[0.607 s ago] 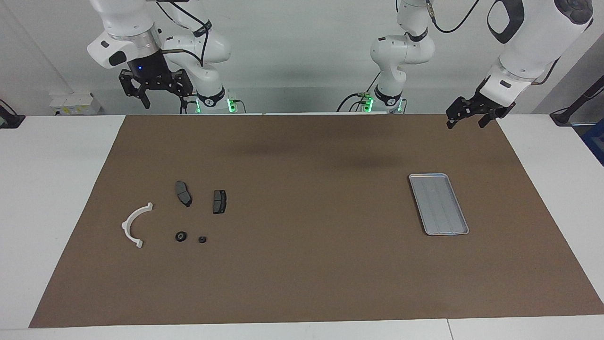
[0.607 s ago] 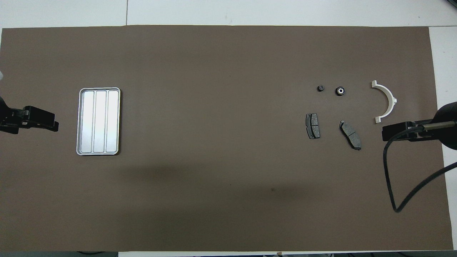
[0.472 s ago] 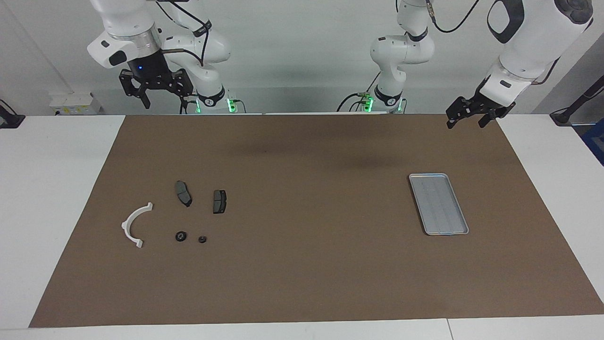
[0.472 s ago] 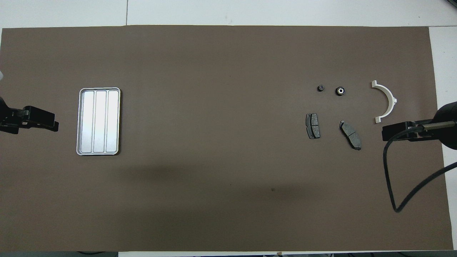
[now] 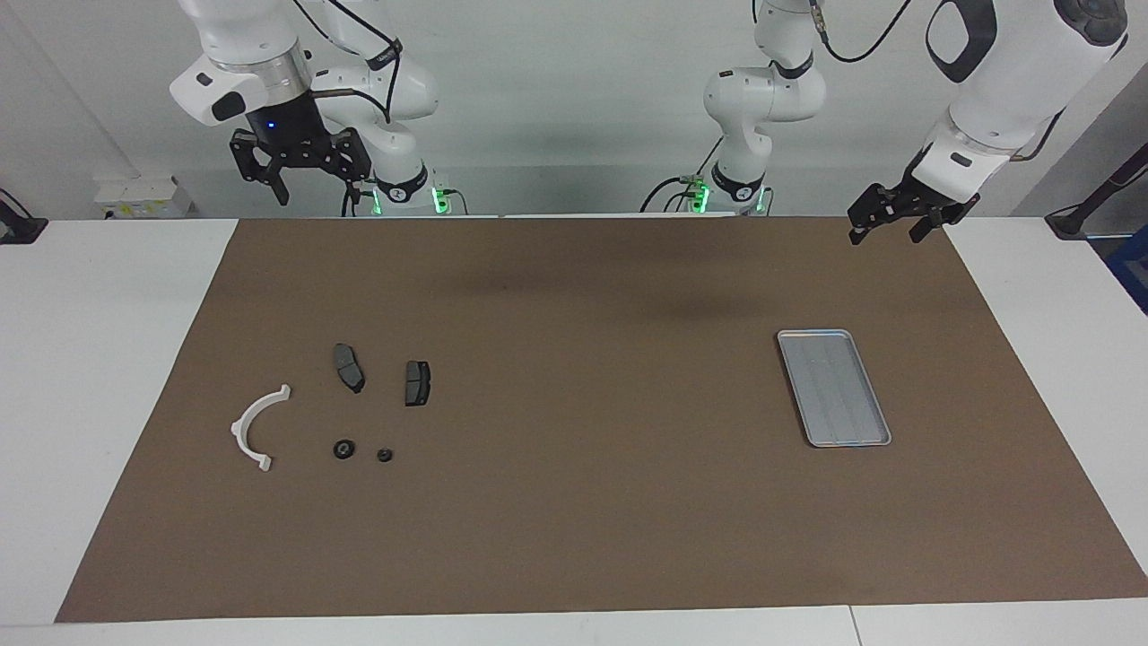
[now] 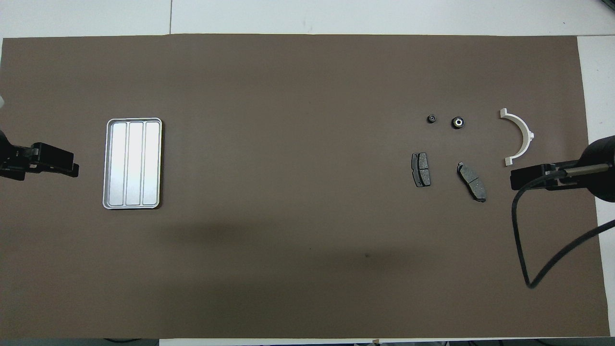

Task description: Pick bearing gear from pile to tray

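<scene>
**Entry: bearing-gear pick, parts laid out, both arms up**

1. Mat point(image 5: 592, 502). Brown sheet over the table's working area; everything below lies on it, probably so that small dark parts stay put and within reach.

2. Pile. Loose scatter toward the right arm's end, each piece apart from the others, which leaves finger room round every one.
 - White arc point(image 5: 256, 428), outermost piece, lying flat.
 - Two brake pads point(image 5: 349, 367) point(image 5: 417, 382), flat, side by side, nearer to the robots than the round pieces.
 - Larger round piece point(image 5: 343, 449), black with a pale centre seen from overhead point(image 6: 458, 122); by its ring form I judge this the bearing gear. It lies between the arc and the smaller piece, touching neither.
 - Smaller round piece point(image 5: 384, 455), just beside it, plain black.

3. Tray point(image 5: 833, 387). Ribbed silver tray, nothing in it, toward the left arm's end, well apart from the pile. Any part must be carried the length of the mat.

4. Right gripper point(image 5: 300, 170). High above the mat's edge at its own end, fingers spread, holding nothing. It is the arm on the pile's side, hence the likely picker.

5. Left gripper point(image 5: 897, 220). Raised over the mat's edge beside the tray's end, fingers apart, holding nothing; this arm waits.

Status: nothing picked yet; the approach to the pile is the step in hand.
</scene>
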{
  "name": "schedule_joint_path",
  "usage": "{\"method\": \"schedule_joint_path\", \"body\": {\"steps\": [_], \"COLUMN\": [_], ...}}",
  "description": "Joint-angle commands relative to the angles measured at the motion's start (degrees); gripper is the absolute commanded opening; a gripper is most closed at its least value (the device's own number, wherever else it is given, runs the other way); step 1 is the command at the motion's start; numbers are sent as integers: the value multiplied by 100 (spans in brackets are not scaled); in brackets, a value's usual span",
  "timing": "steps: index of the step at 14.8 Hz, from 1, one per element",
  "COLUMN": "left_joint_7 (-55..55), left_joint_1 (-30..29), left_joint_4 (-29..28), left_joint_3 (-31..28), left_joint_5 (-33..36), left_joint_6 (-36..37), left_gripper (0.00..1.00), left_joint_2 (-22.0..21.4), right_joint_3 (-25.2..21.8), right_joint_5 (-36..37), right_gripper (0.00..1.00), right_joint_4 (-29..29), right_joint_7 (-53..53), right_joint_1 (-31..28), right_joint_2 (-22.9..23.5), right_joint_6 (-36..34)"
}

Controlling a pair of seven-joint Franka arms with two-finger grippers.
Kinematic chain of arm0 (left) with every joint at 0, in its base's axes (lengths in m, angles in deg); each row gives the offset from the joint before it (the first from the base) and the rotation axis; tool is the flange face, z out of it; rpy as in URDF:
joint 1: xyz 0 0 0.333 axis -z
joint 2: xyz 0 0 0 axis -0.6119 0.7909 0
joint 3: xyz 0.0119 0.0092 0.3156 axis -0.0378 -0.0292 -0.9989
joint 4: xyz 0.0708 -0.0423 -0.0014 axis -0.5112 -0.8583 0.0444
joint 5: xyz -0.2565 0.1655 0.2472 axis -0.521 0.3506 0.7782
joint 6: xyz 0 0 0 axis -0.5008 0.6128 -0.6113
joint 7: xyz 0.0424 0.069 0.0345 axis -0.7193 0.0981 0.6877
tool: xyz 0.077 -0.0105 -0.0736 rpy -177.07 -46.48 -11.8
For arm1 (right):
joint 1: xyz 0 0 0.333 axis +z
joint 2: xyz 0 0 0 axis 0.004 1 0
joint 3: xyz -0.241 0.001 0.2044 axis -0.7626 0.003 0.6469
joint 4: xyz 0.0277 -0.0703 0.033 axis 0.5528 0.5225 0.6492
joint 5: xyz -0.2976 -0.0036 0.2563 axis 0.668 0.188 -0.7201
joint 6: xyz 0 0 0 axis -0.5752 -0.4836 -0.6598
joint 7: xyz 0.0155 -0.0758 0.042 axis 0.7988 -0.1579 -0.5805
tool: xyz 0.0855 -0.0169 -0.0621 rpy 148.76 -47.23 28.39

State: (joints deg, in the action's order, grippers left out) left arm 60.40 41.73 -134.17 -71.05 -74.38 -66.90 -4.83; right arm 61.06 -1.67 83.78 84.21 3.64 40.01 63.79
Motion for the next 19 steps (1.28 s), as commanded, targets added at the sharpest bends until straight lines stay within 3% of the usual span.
{"method": "schedule_joint_path", "body": {"steps": [1, 12, 17, 19], "left_joint_7": [-19, -19, -19, -19], "left_joint_1": [48, 48, 48, 48], "left_joint_4": [-199, -199, -199, -199], "left_joint_3": [-29, -29, -29, -29], "left_joint_5": [70, 70, 70, 70], "left_joint_6": [-47, -47, -47, -47], "left_gripper": [100, 100, 100, 100], "left_joint_2": [-177, -177, -177, -177], "right_joint_3": [11, -51, -51, -42], "right_joint_5": [-115, -124, -124, -124], "right_gripper": [100, 100, 100, 100], "right_joint_4": [-4, 14, 119, 417], "right_joint_7": [91, -331, -357, -304], "right_joint_1": [10, -34, -34, 10], "right_joint_2": [-25, -43, -25, 18], "right_joint_6": [78, 165, 508, 796]}}
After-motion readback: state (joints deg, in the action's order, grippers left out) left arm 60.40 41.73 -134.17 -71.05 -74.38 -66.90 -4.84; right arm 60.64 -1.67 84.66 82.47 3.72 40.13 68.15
